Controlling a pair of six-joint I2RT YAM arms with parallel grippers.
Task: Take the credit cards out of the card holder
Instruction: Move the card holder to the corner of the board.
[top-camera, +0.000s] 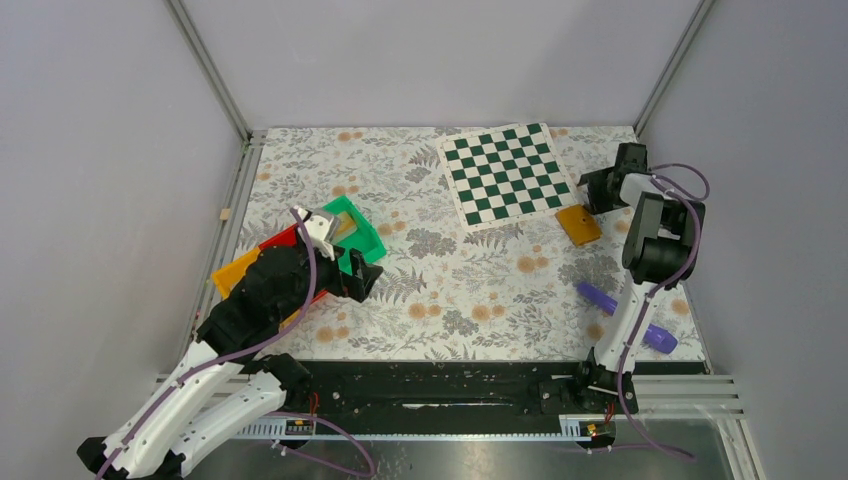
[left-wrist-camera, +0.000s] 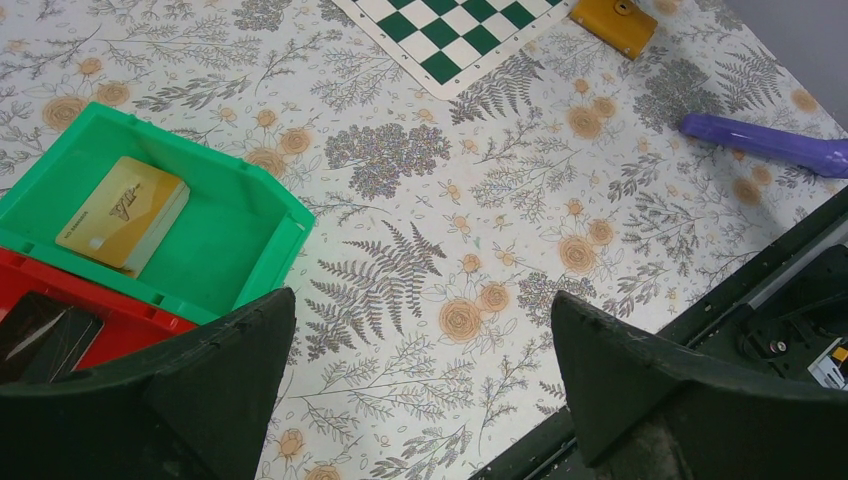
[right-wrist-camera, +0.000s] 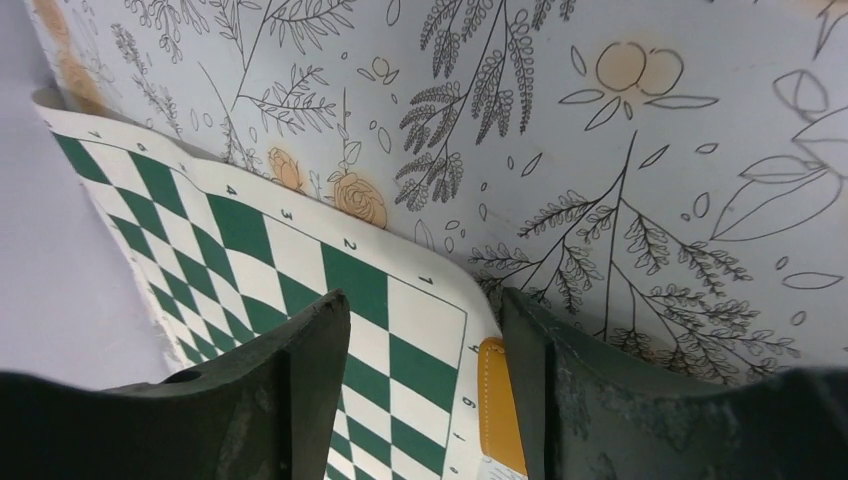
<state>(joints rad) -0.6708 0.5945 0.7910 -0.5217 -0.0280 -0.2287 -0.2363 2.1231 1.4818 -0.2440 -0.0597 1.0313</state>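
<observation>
Shows the right tool (right-wrist-camera: 421, 295) spread over the card holder (top-camera: 579, 224) at the chessboard (top-camera: 505, 172) corner.
Finds the holder folded flat on the bench (top-camera: 470, 290), its edge just beside the board's curled near-right corner, touching or not impossible to tell; catches only a strip of it low between the parted fingers, nothing pinched; leaves open floral bench across the middle, down to the near edge; shows the left tool (left-wrist-camera: 420, 300) spread wide and empty, just beside the green bin (left-wrist-camera: 235, 245), gold cards (left-wrist-camera: 125, 213) lying inside; sets a red bin (left-wrist-camera: 110, 310) and an orange bin (top-camera: 232, 270) against it toward the left edge; puts a purple object (left-wrist-camera: 770, 143) near the right arm, well apart from the holder.
</observation>
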